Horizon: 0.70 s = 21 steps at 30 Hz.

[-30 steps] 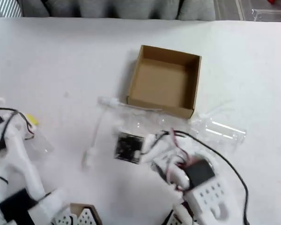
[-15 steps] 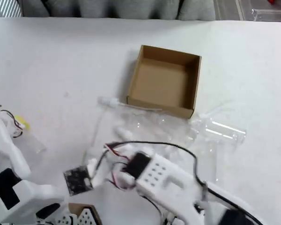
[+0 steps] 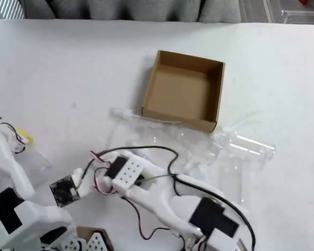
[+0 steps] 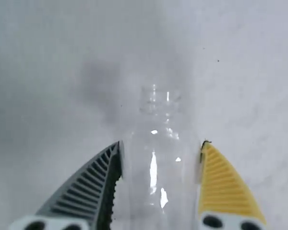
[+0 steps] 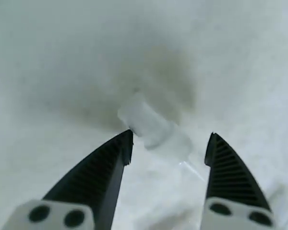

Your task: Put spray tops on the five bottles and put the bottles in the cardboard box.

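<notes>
Clear bottle point(image 4: 156, 172) w/ open neck, held by left gripper point(image 4: 161, 143).

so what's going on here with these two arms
Two arms are putting spray bottles together. The left gripper has its jaws closed on a clear bottle with no top on its neck. The right gripper hovers with open jaws over a white spray top lying on the table. The cardboard box is empty, and other bottles lie on the table near it.
</notes>
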Motion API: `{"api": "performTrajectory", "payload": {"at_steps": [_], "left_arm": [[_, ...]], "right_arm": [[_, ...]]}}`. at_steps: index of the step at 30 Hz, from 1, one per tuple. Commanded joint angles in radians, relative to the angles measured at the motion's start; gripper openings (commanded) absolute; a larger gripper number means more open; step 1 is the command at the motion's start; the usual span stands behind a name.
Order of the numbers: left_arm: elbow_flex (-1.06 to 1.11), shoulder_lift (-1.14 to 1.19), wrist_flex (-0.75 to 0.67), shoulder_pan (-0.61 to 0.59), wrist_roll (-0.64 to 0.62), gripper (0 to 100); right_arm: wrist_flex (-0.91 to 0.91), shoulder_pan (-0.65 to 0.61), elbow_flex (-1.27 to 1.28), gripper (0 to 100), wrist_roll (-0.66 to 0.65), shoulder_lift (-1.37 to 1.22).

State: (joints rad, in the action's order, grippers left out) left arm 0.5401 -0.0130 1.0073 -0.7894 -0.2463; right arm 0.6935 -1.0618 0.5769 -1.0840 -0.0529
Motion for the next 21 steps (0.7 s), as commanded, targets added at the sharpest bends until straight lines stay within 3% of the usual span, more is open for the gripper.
{"api": "performTrajectory", "payload": {"at_steps": [1,4,8,10,12,16,21], "left_arm": [[-0.058,-0.007,0.006,0.031,0.029,17],[-0.058,-0.007,0.006,0.035,0.04,17],[-0.058,-0.005,0.005,0.035,0.041,17],[-0.058,-0.005,0.005,0.035,0.041,17],[-0.058,-0.005,0.005,0.035,0.041,17],[-0.057,-0.01,0.005,0.054,0.043,17],[-0.055,-0.01,0.009,0.076,0.043,17]], "right_arm": [[-0.064,-0.007,-0.048,21.6,-0.054,-0.038],[-0.068,-0.007,-0.049,17.5,-0.061,-0.076],[-0.061,0.018,-0.075,0.2,-0.057,-0.085],[-0.061,0.045,-0.081,4.3,-0.055,-0.068],[-0.031,0.09,-0.087,1.5,-0.041,-0.022],[0.102,0.193,-0.141,1.5,0.107,0.16],[0.245,0.34,-0.206,1.5,0.428,0.449]]}}
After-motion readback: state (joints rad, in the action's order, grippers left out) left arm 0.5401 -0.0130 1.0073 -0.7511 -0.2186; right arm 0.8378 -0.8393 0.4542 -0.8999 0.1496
